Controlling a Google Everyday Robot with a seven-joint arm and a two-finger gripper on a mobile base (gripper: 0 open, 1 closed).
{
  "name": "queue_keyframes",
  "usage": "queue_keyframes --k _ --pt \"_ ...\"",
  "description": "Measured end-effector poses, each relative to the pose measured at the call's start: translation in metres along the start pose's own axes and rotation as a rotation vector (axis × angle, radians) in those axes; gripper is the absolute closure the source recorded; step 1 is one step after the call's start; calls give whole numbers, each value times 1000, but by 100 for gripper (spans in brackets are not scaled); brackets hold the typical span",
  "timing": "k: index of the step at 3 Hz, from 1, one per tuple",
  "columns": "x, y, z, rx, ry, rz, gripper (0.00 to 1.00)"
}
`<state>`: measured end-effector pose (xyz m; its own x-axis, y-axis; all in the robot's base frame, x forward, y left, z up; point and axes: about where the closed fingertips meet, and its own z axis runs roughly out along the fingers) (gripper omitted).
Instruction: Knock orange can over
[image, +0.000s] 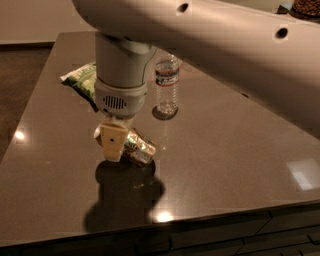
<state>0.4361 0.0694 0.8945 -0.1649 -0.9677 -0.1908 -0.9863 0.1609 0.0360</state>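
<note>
The orange can (138, 147) lies tipped on its side on the dark table (225, 150), left of centre, its silver end pointing to the upper left. My gripper (113, 148) hangs straight down from the big white arm (122, 75) and sits right against the can, low over the table top. The gripper's cream tip hides part of the can. Their shadow falls on the table just in front.
A clear plastic water bottle (166, 86) stands upright behind and to the right of the can. A green snack bag (82, 78) lies at the back left. The table's front edge (200, 215) runs well below the can.
</note>
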Motion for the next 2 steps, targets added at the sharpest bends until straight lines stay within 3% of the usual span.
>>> queue_keyframes --k 1,2 --pt "0 -3 10 -17 35 -3 0" --pt "0 -3 10 -17 35 -3 0"
